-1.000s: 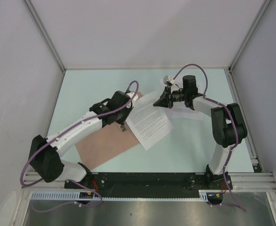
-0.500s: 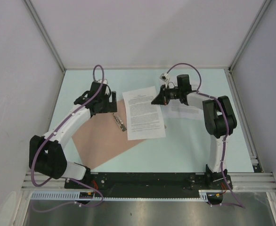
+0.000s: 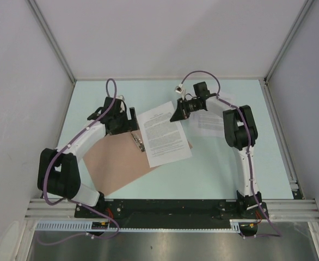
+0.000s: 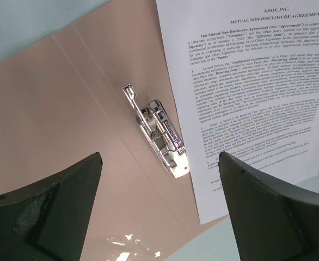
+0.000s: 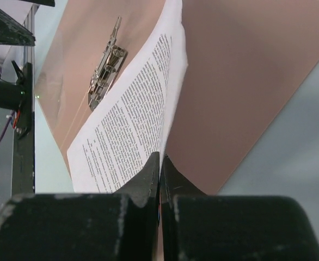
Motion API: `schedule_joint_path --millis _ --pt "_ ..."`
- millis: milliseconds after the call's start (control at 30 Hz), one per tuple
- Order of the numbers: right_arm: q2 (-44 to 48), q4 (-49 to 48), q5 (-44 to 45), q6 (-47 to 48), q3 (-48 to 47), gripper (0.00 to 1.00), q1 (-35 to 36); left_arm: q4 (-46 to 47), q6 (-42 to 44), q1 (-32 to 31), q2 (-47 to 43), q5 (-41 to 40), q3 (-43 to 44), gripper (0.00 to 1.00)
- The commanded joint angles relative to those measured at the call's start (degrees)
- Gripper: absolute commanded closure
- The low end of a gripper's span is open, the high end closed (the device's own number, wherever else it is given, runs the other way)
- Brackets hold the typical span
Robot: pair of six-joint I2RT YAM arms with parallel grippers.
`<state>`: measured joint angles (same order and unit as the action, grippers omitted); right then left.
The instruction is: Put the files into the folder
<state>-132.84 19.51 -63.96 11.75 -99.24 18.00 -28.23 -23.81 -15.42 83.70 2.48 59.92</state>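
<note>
Since a second ago the left arm has drawn back off the folder (image 3: 116, 166) toward the far left, and the printed sheet (image 3: 162, 136) has swung left with the right arm. The folder lies open and flat on the counter (image 3: 219, 168), from the near-left side toward the middle. Its metal clip (image 4: 162, 138) sits on the inner face, and the sheet lies just right of the clip, covering the folder's right part, with its near corner out past the folder's edge. The left hand (image 4: 159, 163) hovers above the clip, fingers wide apart and empty. The right hand (image 5: 160, 163) is clamped on the sheet's far right edge, which curls up there; it may be pinching more than one leaf. More papers (image 3: 208, 122) lie flat under the right arm, toward the far-right corner.
</note>
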Motion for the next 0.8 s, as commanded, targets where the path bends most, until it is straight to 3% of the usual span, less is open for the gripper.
schedule_joint_path --millis 0,267,433,767 --pt "-3.29 9.49 -1.34 5.31 -7.44 1.0 1.25 2.83 -1.85 0.65 1.99 2.18 -0.51 0.06" --pt "-7.87 10.55 -1.87 4.78 -14.31 1.0 3.44 3.97 -2.47 1.44 2.87 0.86 -2.17 0.06" --pt "-11.21 16.86 0.15 9.86 -21.41 1.0 4.41 4.94 -2.55 1.88 2.43 0.86 -3.93 0.07" --pt "-13.94 20.22 2.09 10.49 -26.8 1.0 5.12 5.38 -2.99 2.15 1.82 2.18 -4.29 0.07"
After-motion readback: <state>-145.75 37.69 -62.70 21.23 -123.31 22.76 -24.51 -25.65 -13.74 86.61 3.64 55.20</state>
